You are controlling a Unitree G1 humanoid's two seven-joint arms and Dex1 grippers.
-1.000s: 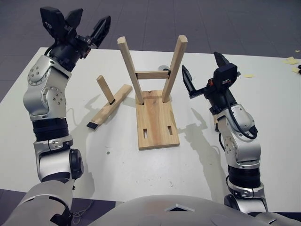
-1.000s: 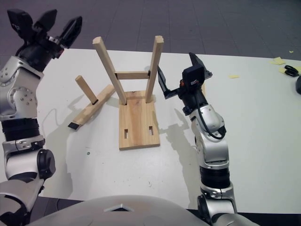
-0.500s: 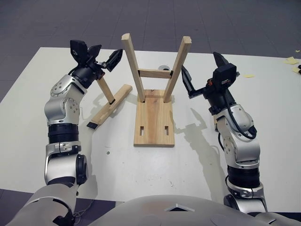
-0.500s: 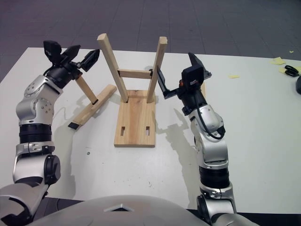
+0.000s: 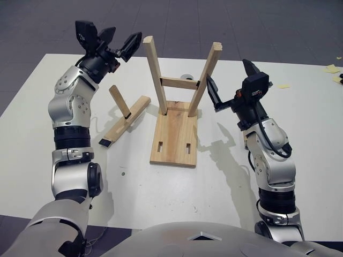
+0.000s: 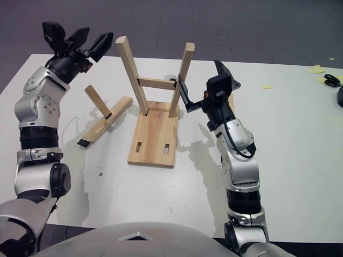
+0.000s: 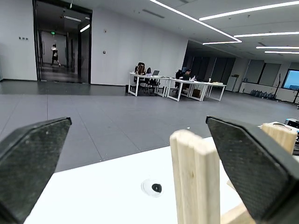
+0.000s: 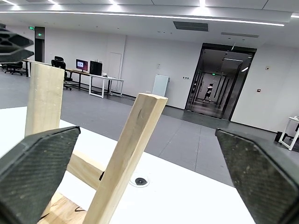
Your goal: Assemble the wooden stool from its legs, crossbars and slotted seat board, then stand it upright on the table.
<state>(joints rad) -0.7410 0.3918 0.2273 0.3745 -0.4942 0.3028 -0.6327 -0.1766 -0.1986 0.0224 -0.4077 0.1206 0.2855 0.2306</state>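
Left gripper, wide open and empty, hovers left of the legs standing in the seat board; right gripper likewise, on their right.

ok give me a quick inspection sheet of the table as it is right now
surface: white table.
job's things: seat board lies flat; leg pair joined by a crossbar stands in its far slots, near slots unfilled; second leg piece lies left of the board.
clutter: yellow notes at the far right; small round disc behind the legs.
grippers: left gripper open, raised; right gripper open, beside the leg pair.
cables: black cable along the right forearm.
surroundings: dark grey floor; office desks.
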